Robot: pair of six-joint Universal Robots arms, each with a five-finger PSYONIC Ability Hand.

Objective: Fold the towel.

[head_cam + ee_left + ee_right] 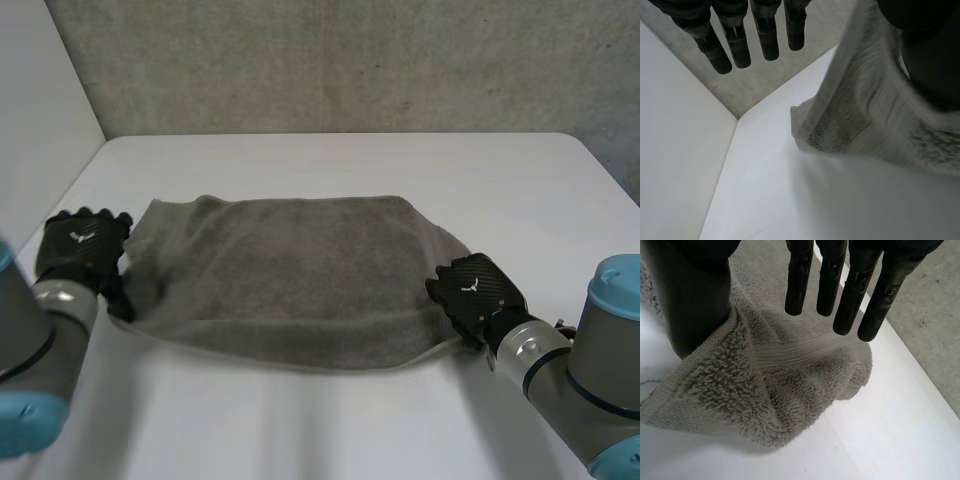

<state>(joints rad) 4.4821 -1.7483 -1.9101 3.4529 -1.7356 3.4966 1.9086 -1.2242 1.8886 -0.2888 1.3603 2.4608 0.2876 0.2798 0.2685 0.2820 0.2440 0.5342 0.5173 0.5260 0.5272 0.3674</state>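
Lying spread across the middle of the white tabletop point(340, 160), the grey towel point(290, 270) is seen with its long edges running side to side and its near edge raised slightly off the surface. The left hand point(82, 245) is placed at the towel's near left corner, the right hand point(475, 290) at its near right corner. In the left wrist view the fingers point(737, 45) are held straight and apart, clear of the cloth, while the towel is draped against the thumb point(930, 60) and its corner hangs above the tabletop. In the right wrist view the fingers point(800, 285) are likewise extended and separated above the pile, and the bunched corner is gathered around the thumb point(695, 300). A grey wall point(330, 60) is seen behind the tabletop.
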